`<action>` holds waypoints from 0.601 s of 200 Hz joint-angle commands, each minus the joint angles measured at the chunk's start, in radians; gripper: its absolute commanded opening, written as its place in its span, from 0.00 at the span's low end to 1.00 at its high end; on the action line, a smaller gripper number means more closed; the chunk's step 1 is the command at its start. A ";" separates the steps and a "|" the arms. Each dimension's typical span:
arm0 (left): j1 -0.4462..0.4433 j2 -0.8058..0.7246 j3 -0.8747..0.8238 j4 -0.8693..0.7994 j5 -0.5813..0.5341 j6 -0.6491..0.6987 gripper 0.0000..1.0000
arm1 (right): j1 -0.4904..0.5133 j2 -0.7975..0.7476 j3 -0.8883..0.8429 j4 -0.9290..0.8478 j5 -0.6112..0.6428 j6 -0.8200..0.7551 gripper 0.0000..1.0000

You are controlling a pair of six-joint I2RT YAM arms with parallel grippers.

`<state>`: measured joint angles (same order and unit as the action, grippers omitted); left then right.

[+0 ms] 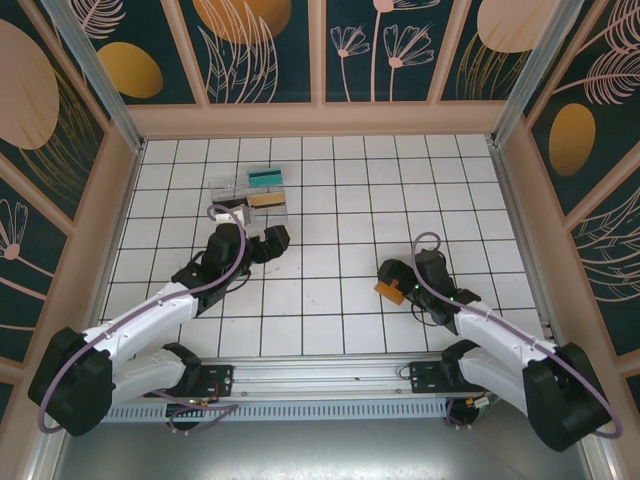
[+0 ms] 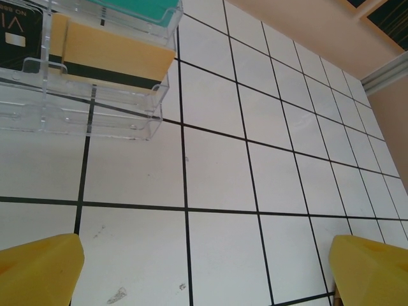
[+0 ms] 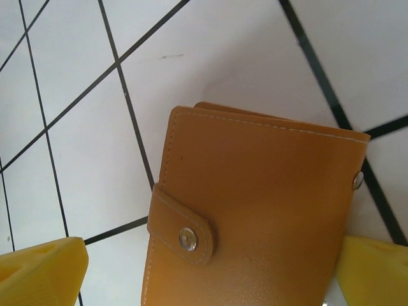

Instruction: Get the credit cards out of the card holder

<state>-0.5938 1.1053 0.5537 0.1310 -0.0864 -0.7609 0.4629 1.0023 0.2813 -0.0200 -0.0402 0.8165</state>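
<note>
the white tiled floor (image 1: 330,300), ruled with thin black lines, fills the middle and carries a few faint scuffs near its centre. at 12 o'clock stands a back wall (image 1: 270,50) of dark teal panels printed with peach fronds and gold ovals, split by pale peach battens (image 1: 317,50). similar walls close 9 o'clock (image 1: 40,130) and 3 o'clock (image 1: 600,150). silvery metal posts (image 1: 92,70) climb the far corners. at 6 o'clock runs a metal rail (image 1: 320,375), then what may be a grey sheet (image 1: 320,450). light is soft and even.
</note>
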 commanded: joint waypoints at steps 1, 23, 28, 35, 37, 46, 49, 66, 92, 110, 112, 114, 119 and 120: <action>-0.034 0.007 0.033 0.029 0.004 -0.001 0.99 | 0.013 0.087 0.032 0.281 -0.256 -0.024 0.99; -0.091 0.037 0.082 -0.009 -0.029 -0.006 0.98 | 0.022 0.133 0.056 0.353 -0.311 -0.020 0.99; -0.106 0.047 0.095 -0.020 -0.040 -0.011 0.97 | 0.023 0.139 0.063 0.362 -0.321 -0.019 0.99; -0.125 0.061 0.111 -0.030 -0.055 -0.021 0.97 | 0.026 0.140 0.071 0.372 -0.337 -0.023 0.99; -0.132 0.065 0.115 -0.031 -0.058 -0.024 0.97 | 0.026 0.140 0.074 0.373 -0.341 -0.024 0.99; -0.159 0.088 0.133 -0.034 -0.070 -0.038 0.96 | 0.030 0.136 0.089 0.357 -0.349 -0.029 0.99; -0.169 0.096 0.140 -0.036 -0.073 -0.044 0.96 | 0.030 0.134 0.094 0.347 -0.346 -0.032 0.99; -0.223 0.160 0.189 -0.059 -0.089 -0.076 0.91 | 0.030 0.102 0.144 0.207 -0.282 -0.079 0.99; -0.323 0.256 0.255 -0.092 -0.146 -0.134 0.87 | 0.022 0.016 0.168 0.019 -0.149 -0.136 0.99; -0.373 0.328 0.322 -0.159 -0.180 -0.162 0.80 | 0.010 -0.050 0.132 -0.023 -0.124 -0.136 0.91; -0.377 0.336 0.329 -0.171 -0.183 -0.162 0.79 | 0.009 -0.056 0.127 -0.023 -0.127 -0.138 0.89; -0.381 0.344 0.337 -0.180 -0.186 -0.164 0.79 | 0.007 -0.062 0.123 -0.024 -0.131 -0.138 0.87; -0.391 0.362 0.354 -0.198 -0.193 -0.163 0.76 | 0.005 -0.072 0.112 -0.022 -0.138 -0.143 0.82; -0.392 0.366 0.357 -0.204 -0.194 -0.162 0.76 | 0.004 -0.074 0.110 -0.022 -0.139 -0.144 0.81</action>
<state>-0.9424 1.4021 0.8272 0.0402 -0.2115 -0.8757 0.4839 0.9821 0.4271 0.0559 -0.2077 0.7155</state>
